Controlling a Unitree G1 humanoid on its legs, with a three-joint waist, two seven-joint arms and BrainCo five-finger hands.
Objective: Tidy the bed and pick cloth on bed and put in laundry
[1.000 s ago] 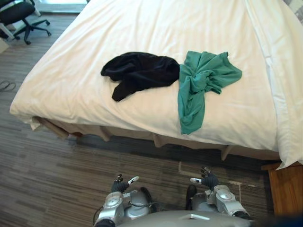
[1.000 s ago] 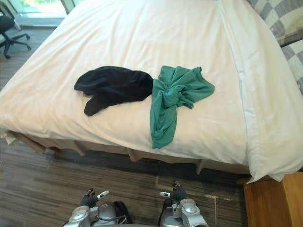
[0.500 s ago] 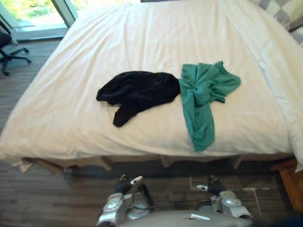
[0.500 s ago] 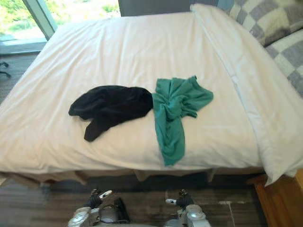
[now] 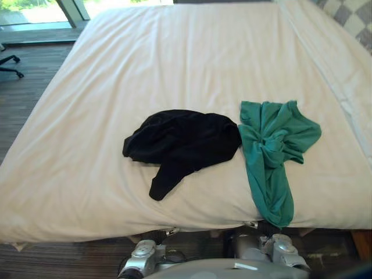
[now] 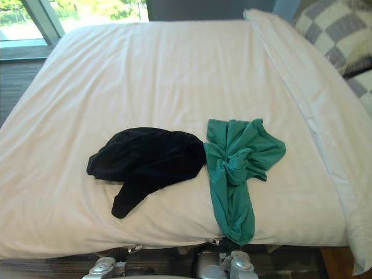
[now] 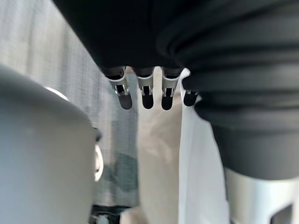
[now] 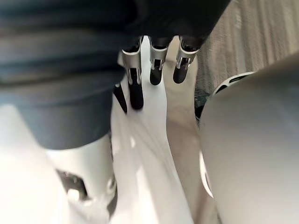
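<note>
Fingers: on the left hand and the right hand they hang relaxed, grasping nothing, low by the near edge of the bed.
Black cloth: heaped on the near part of the bed, its right side touching the green one.
Green cloth: twisted at its middle, tail drooping over the near edge.
Handling: both look light, soft and limp, likely to trail when lifted.
Hold: best at the bunched middle of each.
Count: two cloths, one black and one green; one bed.
</note>
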